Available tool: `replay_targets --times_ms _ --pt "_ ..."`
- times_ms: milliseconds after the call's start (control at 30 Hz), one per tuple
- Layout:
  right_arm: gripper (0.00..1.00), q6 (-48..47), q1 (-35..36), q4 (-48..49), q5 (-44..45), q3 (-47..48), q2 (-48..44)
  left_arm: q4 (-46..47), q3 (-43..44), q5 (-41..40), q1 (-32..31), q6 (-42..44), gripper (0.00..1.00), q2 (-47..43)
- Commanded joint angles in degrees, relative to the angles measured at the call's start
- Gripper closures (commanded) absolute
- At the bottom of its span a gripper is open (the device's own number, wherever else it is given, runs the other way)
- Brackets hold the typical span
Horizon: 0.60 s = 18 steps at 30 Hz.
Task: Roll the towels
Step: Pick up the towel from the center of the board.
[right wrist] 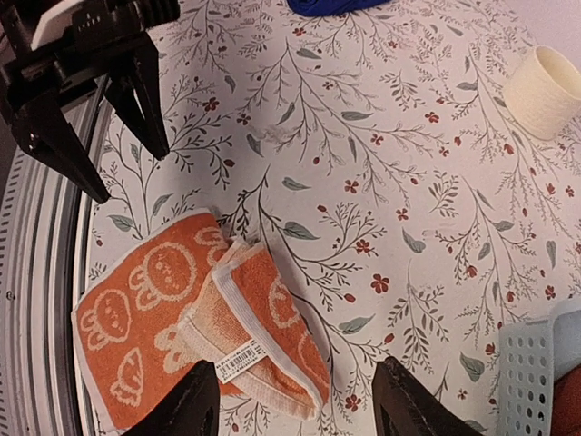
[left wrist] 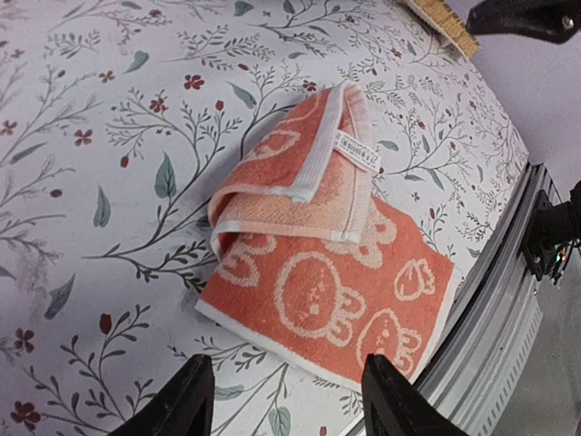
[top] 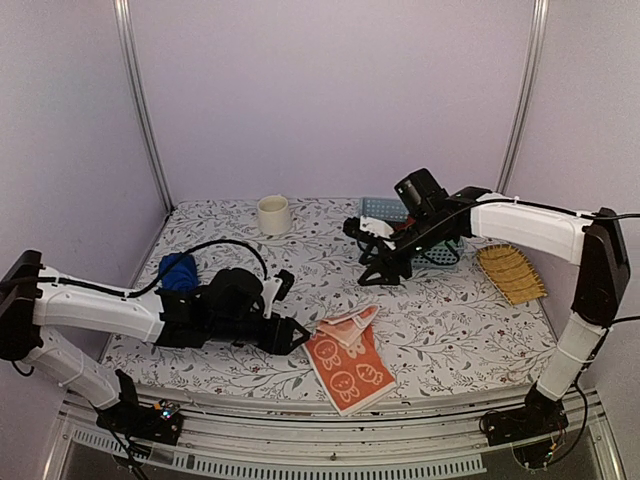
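Observation:
The orange towel (top: 350,362) with white printed shapes lies near the table's front edge, its far end folded loosely back over itself (left wrist: 300,173) with a white label showing (right wrist: 238,359). My left gripper (top: 300,336) (left wrist: 290,404) sits low just left of the towel, open, with nothing between its fingers; it also shows in the right wrist view (right wrist: 86,118). My right gripper (top: 372,272) (right wrist: 300,404) hangs open above the table behind the towel, apart from it. The blue towel (top: 178,272) (right wrist: 329,5) lies bunched at the left, behind my left arm.
A cream cup (top: 273,214) (right wrist: 545,78) stands at the back. A light blue basket (top: 385,208) (right wrist: 531,377) sits behind my right arm. A woven yellow mat (top: 511,272) (left wrist: 445,23) lies at the right. The metal front rail (left wrist: 508,300) runs close beside the orange towel.

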Motion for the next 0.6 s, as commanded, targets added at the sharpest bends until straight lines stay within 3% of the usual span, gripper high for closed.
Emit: replay_targets --times_ms 0,333,567 --pt "0.37 -0.58 4.64 -4.17 5.22 4.17 7.06 -2.60 -4.39 -2.39 -0.56 -11.47 0.43 -3.66" --pt "0.31 -0.65 11.23 -4.89 11.82 9.32 17.60 2.08 -13.68 -3.42 -0.62 -17.63 0.47 -12.49" --pt "0.44 1.96 11.43 -3.38 13.56 11.41 19.50 0.85 -12.12 -4.13 -0.64 -16.85 0.48 -10.20"
